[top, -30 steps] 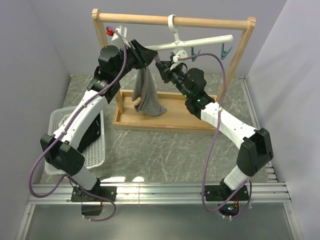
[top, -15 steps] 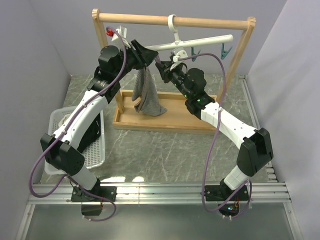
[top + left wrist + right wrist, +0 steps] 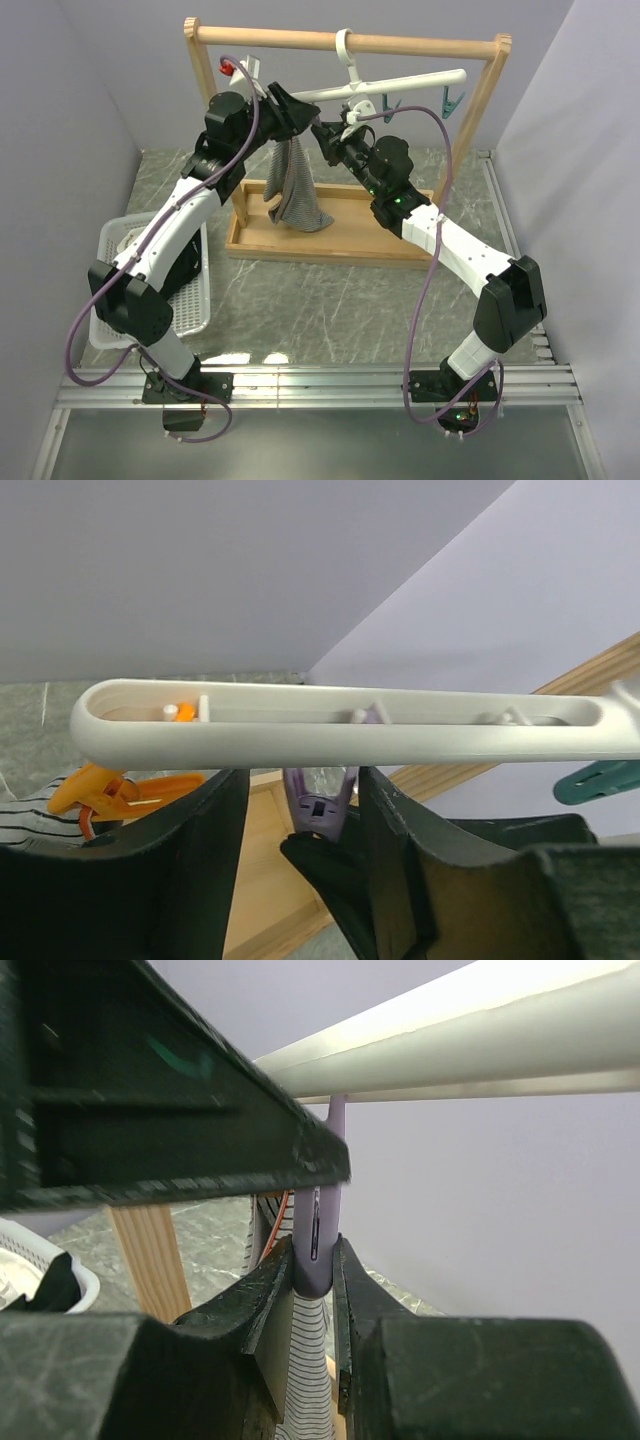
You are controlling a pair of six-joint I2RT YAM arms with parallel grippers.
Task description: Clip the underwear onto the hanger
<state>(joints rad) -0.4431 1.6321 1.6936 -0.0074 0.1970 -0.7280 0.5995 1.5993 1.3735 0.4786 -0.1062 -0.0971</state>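
The white hanger (image 3: 400, 85) hangs by its hook from the wooden rod. The grey striped underwear (image 3: 293, 190) dangles below the bar's left half. My right gripper (image 3: 322, 135) is shut on the purple clip (image 3: 313, 1230), and striped cloth (image 3: 312, 1360) hangs from the orange clip. My left gripper (image 3: 290, 112) is open just under the bar (image 3: 350, 730), its fingers (image 3: 190, 860) either side of the purple clip (image 3: 318, 800), holding nothing. An orange clip (image 3: 110, 790) hangs left of it and a teal clip (image 3: 600, 780) to the right.
The big wooden frame (image 3: 350, 42) stands on a wooden tray base (image 3: 330, 245). A white basket (image 3: 190, 300) at the left holds a black garment (image 3: 185, 265) and a whitish cloth (image 3: 125, 235). Walls close in on the left, back and right.
My left gripper has shifted slightly right, just under the hanger bar. The bar has not visibly moved. The right arm and underwear have not moved.
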